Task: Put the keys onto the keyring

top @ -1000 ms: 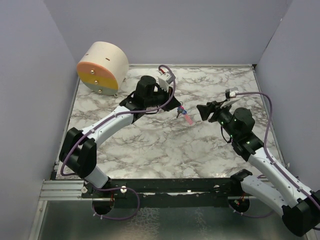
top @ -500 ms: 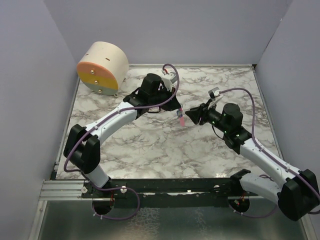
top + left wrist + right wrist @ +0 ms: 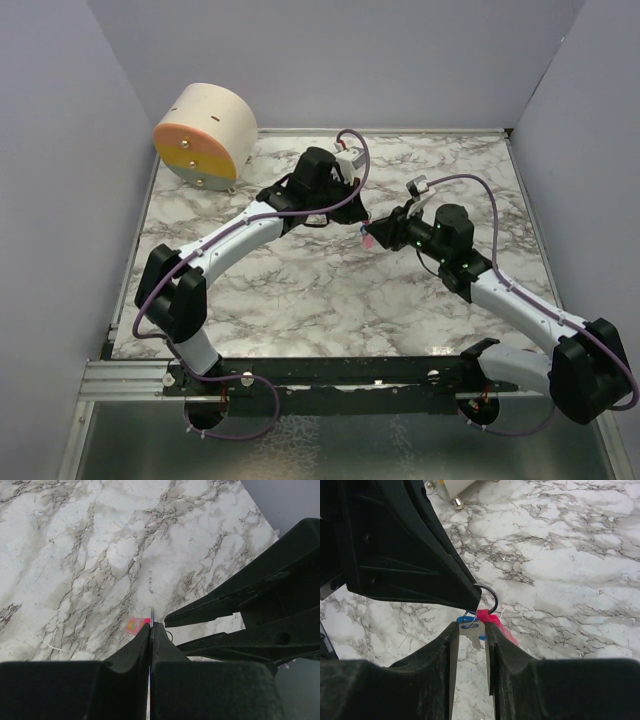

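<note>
My left gripper [image 3: 358, 215] is shut on the thin metal ring of the keyring [image 3: 491, 596] and holds it above the table; in the left wrist view only the ring's edge [image 3: 152, 615] shows at the gripper [image 3: 151, 626]. The blue-headed key [image 3: 466, 620] and the pink tag [image 3: 499, 626] hang under the ring. My right gripper [image 3: 470, 625] meets it from the right [image 3: 380, 238], its two fingers narrowly set with the key and its grey blade between them. The pink tag lies against and behind its right finger [image 3: 495, 645]. The tag shows as a pink spot [image 3: 370, 239] between both grippers.
A round wooden drum [image 3: 205, 133] with an orange and yellow face leans at the back left corner. Grey walls close the marble table [image 3: 300, 290] on three sides. The right gripper's fingers [image 3: 225, 605] fill the right of the left wrist view.
My right gripper has moved left and forward until its fingers sit around the hanging key. My left gripper has shifted a little right and down with the ring.
</note>
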Controlling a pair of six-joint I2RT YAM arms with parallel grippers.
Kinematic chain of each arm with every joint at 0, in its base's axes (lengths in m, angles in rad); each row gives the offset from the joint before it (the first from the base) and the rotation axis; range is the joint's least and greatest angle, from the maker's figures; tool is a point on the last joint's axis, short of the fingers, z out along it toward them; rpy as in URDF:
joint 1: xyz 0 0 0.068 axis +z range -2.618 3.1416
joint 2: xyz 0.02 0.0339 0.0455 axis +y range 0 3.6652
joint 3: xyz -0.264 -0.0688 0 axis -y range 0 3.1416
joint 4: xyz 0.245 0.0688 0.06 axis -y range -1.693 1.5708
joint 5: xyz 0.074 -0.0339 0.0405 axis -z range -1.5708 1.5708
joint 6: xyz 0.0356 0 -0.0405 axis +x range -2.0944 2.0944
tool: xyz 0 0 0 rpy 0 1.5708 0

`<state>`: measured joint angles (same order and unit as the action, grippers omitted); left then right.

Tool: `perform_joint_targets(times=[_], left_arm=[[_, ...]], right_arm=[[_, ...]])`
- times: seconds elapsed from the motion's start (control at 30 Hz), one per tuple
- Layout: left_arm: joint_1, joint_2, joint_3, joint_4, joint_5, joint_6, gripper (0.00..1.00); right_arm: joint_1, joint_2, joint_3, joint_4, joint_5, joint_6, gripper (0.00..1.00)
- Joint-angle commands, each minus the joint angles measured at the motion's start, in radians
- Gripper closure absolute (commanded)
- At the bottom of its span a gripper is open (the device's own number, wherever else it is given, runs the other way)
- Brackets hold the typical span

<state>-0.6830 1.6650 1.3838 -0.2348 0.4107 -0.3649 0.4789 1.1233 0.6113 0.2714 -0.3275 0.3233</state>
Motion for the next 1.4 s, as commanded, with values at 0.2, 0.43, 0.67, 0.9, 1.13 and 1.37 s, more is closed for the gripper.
perform_joint_targets(times=[0.2,0.43,0.67,0.9,1.13,1.37], left_arm=[[-0.021,0.014,0.037,-0.018,-0.026,0.009,1.0],[-0.026,0.009,0.04,-0.023,-0.031,0.012,1.0],[-0.03,0.01,0.051,-0.026,-0.033,0.014,1.0],[-0.034,0.01,0.055,-0.029,-0.034,0.017,1.0],[-0.033,0.008,0.063,-0.046,-0.041,0.019,1.0],[-0.033,0.03,0.094,-0.074,-0.006,-0.009,1.0]], right_arm=[[0.008,0.009,0.011,0.05,0.017,0.004,0.77],[0.008,0.012,0.016,0.033,0.018,0.006,0.85],[0.008,0.014,0.02,0.02,0.003,0.011,0.87],[0.01,0.015,0.022,0.012,0.007,0.012,0.9],[0.01,0.005,0.055,-0.072,0.077,-0.025,0.99],[0.01,-0.015,0.074,-0.155,0.171,-0.093,0.99]])
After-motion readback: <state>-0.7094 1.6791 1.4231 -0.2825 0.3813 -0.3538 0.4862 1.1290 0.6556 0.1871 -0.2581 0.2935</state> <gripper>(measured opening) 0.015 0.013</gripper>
